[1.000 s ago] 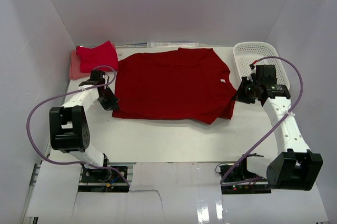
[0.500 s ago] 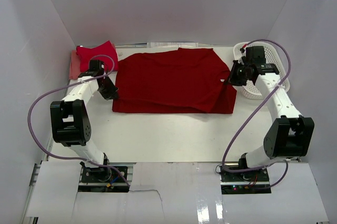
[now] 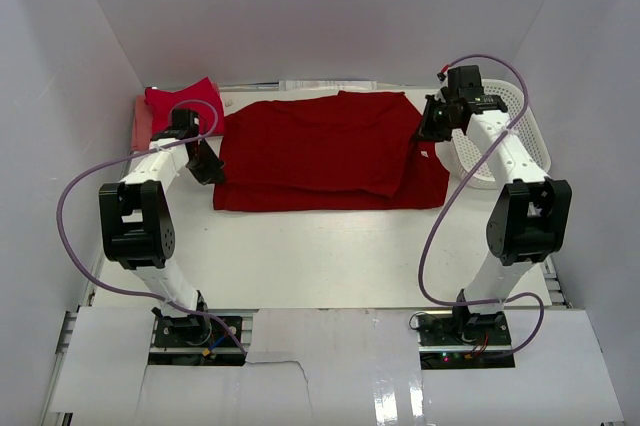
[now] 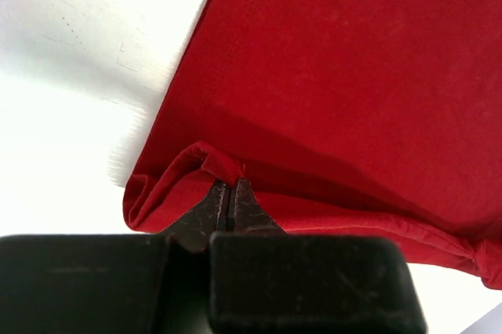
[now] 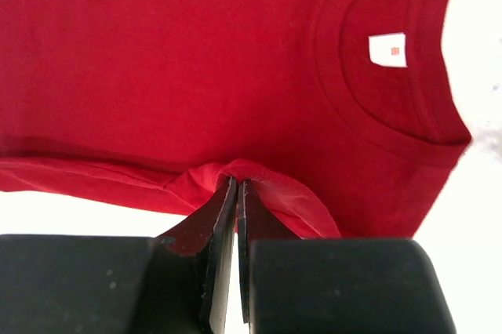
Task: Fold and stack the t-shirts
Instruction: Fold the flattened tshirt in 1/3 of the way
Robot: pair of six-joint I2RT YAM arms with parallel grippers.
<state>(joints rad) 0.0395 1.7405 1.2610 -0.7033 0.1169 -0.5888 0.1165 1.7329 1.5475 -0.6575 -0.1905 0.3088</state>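
A deep red t-shirt (image 3: 320, 151) lies across the middle of the table, its near half doubled over toward the back. My left gripper (image 3: 211, 168) is shut on its left edge, where a pinched fold of red cloth (image 4: 205, 163) bunches at the fingertips. At the shirt's right edge my right gripper (image 3: 425, 131) is shut on another pinch of cloth (image 5: 235, 171), near the collar with its white label (image 5: 387, 49). Folded t-shirts (image 3: 178, 103), deep red on a paler pink one, are stacked at the back left corner.
A white lattice basket (image 3: 518, 126) stands at the back right, just beyond the right arm. White walls close in the table on three sides. Purple cables loop out from both arms.
Both grippers have carried the shirt's near edge away from me toward the back, folding it over itself. The right arm swung up beside the basket; the shirt now looks shorter front to back.
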